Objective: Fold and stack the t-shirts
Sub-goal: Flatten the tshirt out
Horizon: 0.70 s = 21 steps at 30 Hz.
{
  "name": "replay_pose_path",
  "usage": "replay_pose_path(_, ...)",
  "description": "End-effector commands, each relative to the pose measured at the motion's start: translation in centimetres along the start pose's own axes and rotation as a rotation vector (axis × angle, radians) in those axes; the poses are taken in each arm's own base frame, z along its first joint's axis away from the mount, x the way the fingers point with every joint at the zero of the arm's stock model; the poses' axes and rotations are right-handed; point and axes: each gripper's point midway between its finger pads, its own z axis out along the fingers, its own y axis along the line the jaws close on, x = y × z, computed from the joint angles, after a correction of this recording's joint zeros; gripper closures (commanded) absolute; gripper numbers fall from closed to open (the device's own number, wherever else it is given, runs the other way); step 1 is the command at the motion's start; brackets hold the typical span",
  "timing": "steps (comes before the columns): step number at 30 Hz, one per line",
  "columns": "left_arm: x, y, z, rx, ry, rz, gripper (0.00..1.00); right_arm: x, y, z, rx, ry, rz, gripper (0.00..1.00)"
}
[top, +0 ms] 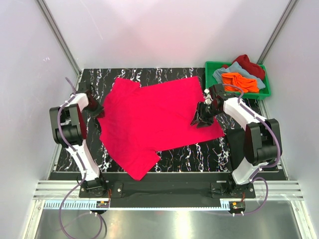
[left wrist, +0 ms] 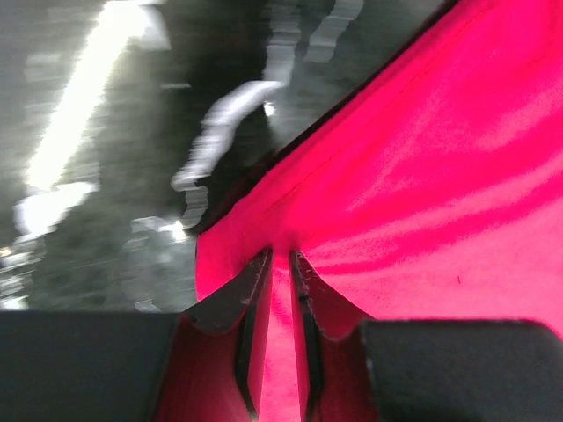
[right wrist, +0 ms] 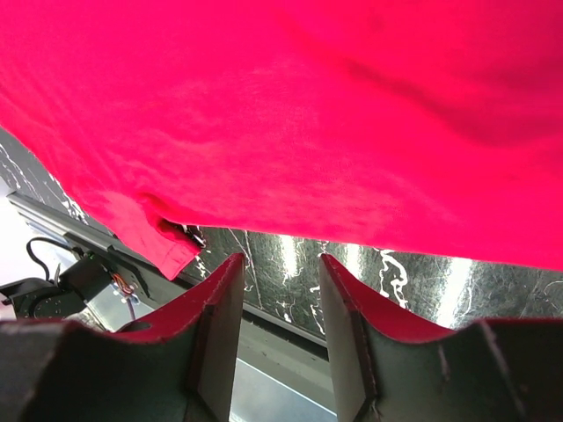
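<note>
Top: red t-shirt (top: pixel 154 122) lay flat on counter (top: pixel 199 154). L wrist: left end effector (left wrist: pixel 280 259) pinched its edge. R wrist: right end effector (right wrist: pixel 281 264) gaped empty by shirt's edge. Step looked like pre-fold grasp; next needed R pinch, then fold.

Right gripper (right wrist: pixel 281 264): jaws parted, nothing gripped. The black white-veined table (right wrist: pixel 413 272) and a pale grey strip past its edge show through the gap. The pinkish-red t-shirt (right wrist: pixel 308 114) fills the field beyond the fingertips, with its near hem just ahead of them. One flap of the shirt hangs lower, ahead-left of the claw. A black cable (right wrist: pixel 40 251) lies far left, past the table edge.
</note>
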Motion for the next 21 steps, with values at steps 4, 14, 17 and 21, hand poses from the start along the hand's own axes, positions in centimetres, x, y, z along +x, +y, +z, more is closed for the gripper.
replay_pose_path(4,-0.9,0.8,-2.8,0.008,-0.037,0.034,0.72,-2.0,0.7,-0.7,-0.005,-0.066,-0.008,0.53)
replay_pose_path(14,-5.9,-6.6,-7.9,0.187,-0.259,0.072,0.62,-10.3,-0.1,1.9,0.123,-0.187,0.035,0.52)
replay_pose_path(17,-7.1,-7.7,-5.9,0.207,-0.239,0.050,0.63,-14.8,0.1,2.9,0.147,-0.278,0.066,0.52)
replay_pose_path(21,-7.7,-8.6,-3.3,0.220,-0.203,0.026,0.64,-21.8,1.7,3.1,0.132,-0.437,0.058,0.53)
